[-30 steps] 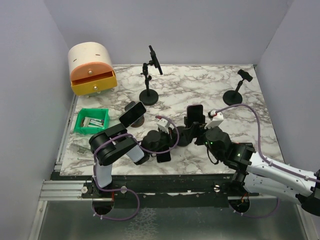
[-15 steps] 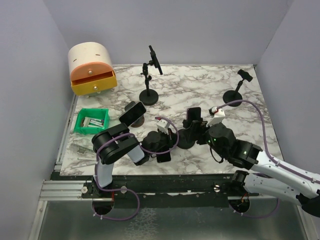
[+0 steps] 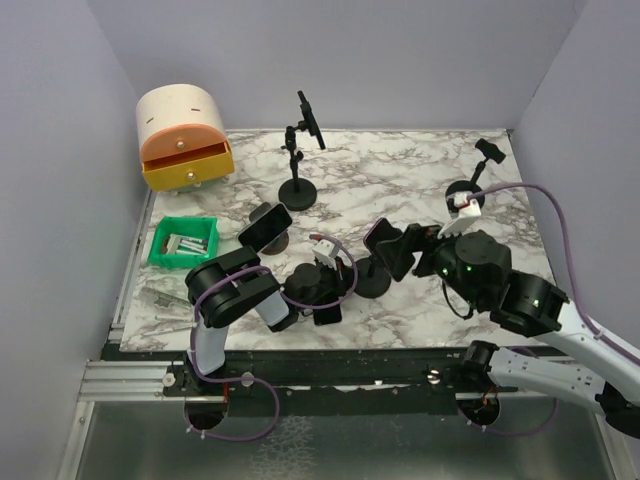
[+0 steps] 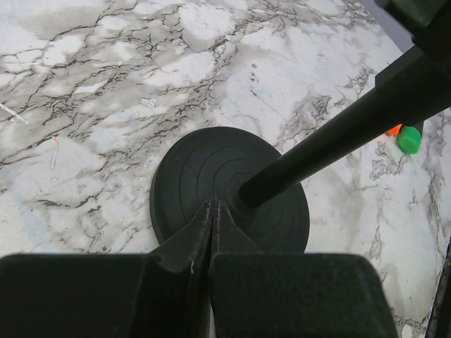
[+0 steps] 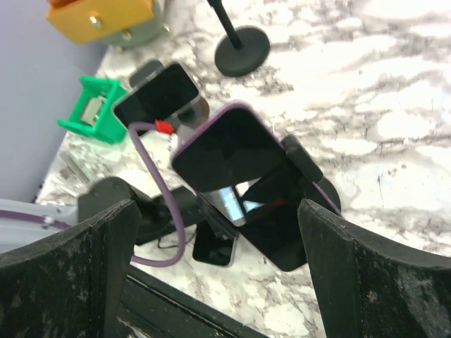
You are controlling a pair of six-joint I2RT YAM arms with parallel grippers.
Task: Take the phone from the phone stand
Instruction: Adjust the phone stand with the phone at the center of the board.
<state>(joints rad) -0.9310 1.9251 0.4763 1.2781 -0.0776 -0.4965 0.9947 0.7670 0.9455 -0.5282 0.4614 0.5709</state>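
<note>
A phone in a purple case (image 3: 383, 240) sits in the clamp of a black phone stand (image 3: 372, 283) and is tilted over. In the right wrist view the phone (image 5: 232, 148) lies between and beyond my fingers. My right gripper (image 5: 218, 208) is open wide and touches nothing; in the top view it (image 3: 410, 250) is just right of the phone. My left gripper (image 4: 213, 205) is shut and empty, its tips resting on the stand's round base (image 4: 204, 176) next to the pole (image 4: 317, 151). From above it (image 3: 345, 277) is just left of the base.
A second phone (image 3: 327, 312) lies flat near the front edge. Another phone (image 3: 265, 228) leans on a low stand at the left. A tall stand (image 3: 298, 190) and a small stand (image 3: 467, 190) are at the back. A green bin (image 3: 183, 243) and an orange drawer unit (image 3: 185, 140) are at the far left.
My right arm has risen and drawn back to the right, and the gripper now faces the phone from the right. The phone has tilted over to the left. The left gripper has stayed on the base.
</note>
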